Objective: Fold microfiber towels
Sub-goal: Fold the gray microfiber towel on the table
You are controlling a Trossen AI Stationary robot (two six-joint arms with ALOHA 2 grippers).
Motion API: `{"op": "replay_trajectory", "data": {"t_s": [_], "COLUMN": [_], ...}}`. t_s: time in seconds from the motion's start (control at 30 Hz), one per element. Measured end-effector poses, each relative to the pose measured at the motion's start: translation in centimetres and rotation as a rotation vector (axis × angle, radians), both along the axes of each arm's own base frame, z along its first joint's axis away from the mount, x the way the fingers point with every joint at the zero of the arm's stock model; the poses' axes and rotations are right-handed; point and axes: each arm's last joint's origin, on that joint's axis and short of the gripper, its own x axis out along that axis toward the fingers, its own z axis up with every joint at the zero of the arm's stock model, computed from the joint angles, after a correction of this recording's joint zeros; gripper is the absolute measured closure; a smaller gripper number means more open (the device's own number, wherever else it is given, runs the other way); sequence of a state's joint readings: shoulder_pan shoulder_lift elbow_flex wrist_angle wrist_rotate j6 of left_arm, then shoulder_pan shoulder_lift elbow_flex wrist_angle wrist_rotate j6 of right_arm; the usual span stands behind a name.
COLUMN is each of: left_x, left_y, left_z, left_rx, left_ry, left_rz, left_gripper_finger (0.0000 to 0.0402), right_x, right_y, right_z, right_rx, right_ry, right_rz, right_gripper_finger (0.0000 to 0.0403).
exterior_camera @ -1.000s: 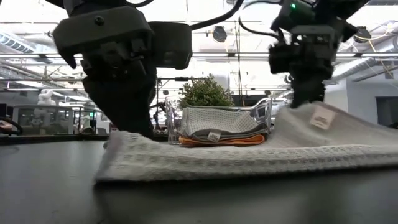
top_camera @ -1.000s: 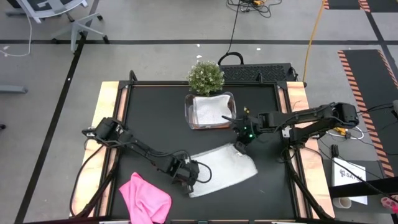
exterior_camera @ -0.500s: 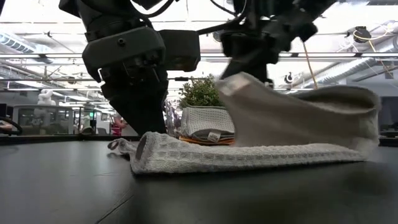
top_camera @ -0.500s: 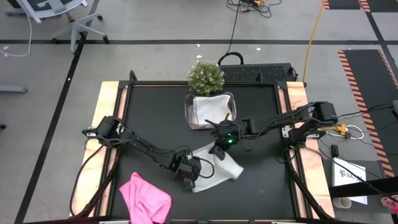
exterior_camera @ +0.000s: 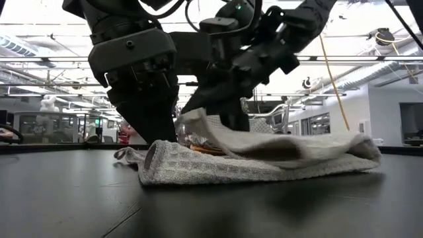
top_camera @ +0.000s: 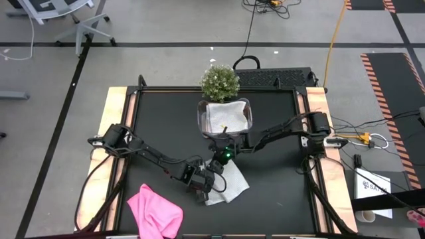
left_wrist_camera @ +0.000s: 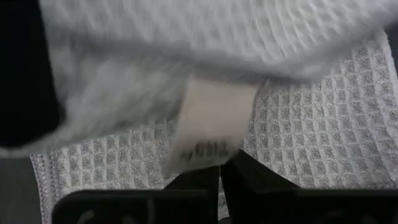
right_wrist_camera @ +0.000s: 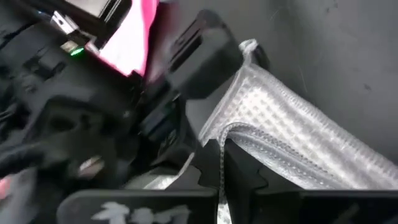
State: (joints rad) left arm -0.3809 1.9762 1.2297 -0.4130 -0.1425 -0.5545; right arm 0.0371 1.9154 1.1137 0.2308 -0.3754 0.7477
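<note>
A light grey waffle towel (top_camera: pixel 231 184) lies folded over on the black table, near the front middle. My left gripper (top_camera: pixel 203 186) is shut on its left end. My right gripper (top_camera: pixel 219 163) is shut on the upper layer (exterior_camera: pixel 264 142) and stands right beside my left gripper. A white label (left_wrist_camera: pixel 211 134) shows on the upper layer. A bright pink towel (top_camera: pixel 156 211) lies crumpled at the front left. Folded grey and orange towels (top_camera: pixel 222 117) lie in the clear tub. My left gripper pinches the towel's lower layer at its left end (left_wrist_camera: pixel 205 167) between its two fingers, coming down at a slant from the table's left. That end rests on the table. My right gripper pinches the upper layer's hemmed edge (right_wrist_camera: pixel 231 134) between its two fingers, reaching from the table's right. The edge (exterior_camera: pixel 192 122) is held a little above the lower layer, and the cloth behind it sags slack onto the layer below.
The clear plastic tub (top_camera: pixel 247 106) stands at the far middle of the table, with a small potted plant (top_camera: pixel 219 81) behind it. Wooden strips (top_camera: pixel 114 113) run along the table's left and right sides. The fold (exterior_camera: pixel 367 155) bulges at the towel's right end.
My right gripper has carried its end of the grey towel toward the table's left, up over the rest and down close to my left gripper. The towel is now folded over on itself, about half as long; its left end has stayed in place.
</note>
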Motion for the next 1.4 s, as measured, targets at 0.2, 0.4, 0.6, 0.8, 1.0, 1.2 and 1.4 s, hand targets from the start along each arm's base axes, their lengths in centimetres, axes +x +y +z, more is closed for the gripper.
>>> {"op": "replay_trajectory", "data": {"t_s": [0.2,0.4,0.6,0.8,1.0,1.2,1.4], "left_x": [0.0,0.0,0.0,0.0,0.0,-0.1,-0.2], "left_y": [0.0,0.0,0.0,0.0,0.1,0.0,0.1], "left_z": [0.0,0.0,0.0,0.0,0.0,0.3,0.4], "left_rx": [0.003,0.001,-0.004,-0.009,-0.004,0.003,0.005], "left_ry": [-0.006,-0.006,-0.007,-0.007,0.001,-0.002,-0.006], "left_rz": [0.002,0.008,0.02,0.031,0.035,0.01,0.029], "left_gripper_finger": [0.0394,0.0388,0.0382,0.0398,0.0383,0.0397,0.0385], "right_x": [0.5,0.5,0.6,0.6,-0.8,-3.1,-5.5], "right_y": [-1.0,-1.5,-1.5,-1.9,-1.7,0.1,3.0], "right_z": [-0.6,-0.6,-0.5,1.3,4.3,3.2,0.3], "right_rx": [0.002,-0.058,-0.058,0.018,0.005,-0.058,-0.025], "right_ry": [-0.033,-0.06,-0.075,-0.152,-0.171,-0.004,0.125], "right_rz": [-0.039,-0.008,-0.004,0.032,0.116,0.138,0.278], "right_gripper_finger": [0.0403,0.0389,0.0328,0.0268,0.0249,0.0253,0.0254]}}
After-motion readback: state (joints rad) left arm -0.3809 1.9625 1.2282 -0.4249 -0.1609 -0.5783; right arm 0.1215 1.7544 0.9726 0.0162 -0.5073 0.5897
